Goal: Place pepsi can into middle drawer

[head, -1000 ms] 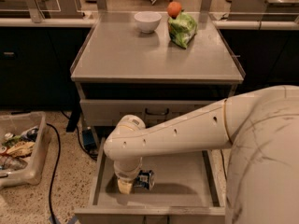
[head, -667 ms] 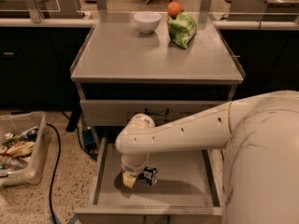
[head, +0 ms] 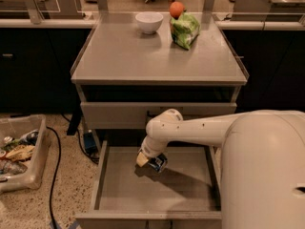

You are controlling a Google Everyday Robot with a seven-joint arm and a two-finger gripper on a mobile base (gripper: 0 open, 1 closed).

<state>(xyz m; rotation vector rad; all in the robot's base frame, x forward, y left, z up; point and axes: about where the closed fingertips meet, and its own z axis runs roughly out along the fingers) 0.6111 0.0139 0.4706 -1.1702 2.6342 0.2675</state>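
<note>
The pepsi can [head: 157, 163], small and blue, is at the tip of my gripper [head: 148, 160], just above the floor of the middle drawer [head: 157, 194]. The drawer is pulled out, a wide grey tray with low side walls. My white arm reaches in from the right, and the gripper points down over the back left part of the drawer floor. The gripper is shut on the can, which lies tilted in it. One pale fingertip [head: 141, 160] shows to the left of the can.
On the cabinet top [head: 143, 56] stand a white bowl [head: 149, 22], a green snack bag [head: 185, 30] and an orange [head: 177, 8]. The upper drawer face [head: 114, 114] is closed. A plastic bin of rubbish [head: 19, 151] and a black cable [head: 57, 161] lie on the floor at the left.
My gripper has moved right and toward the back of the drawer. The can has moved with it.
</note>
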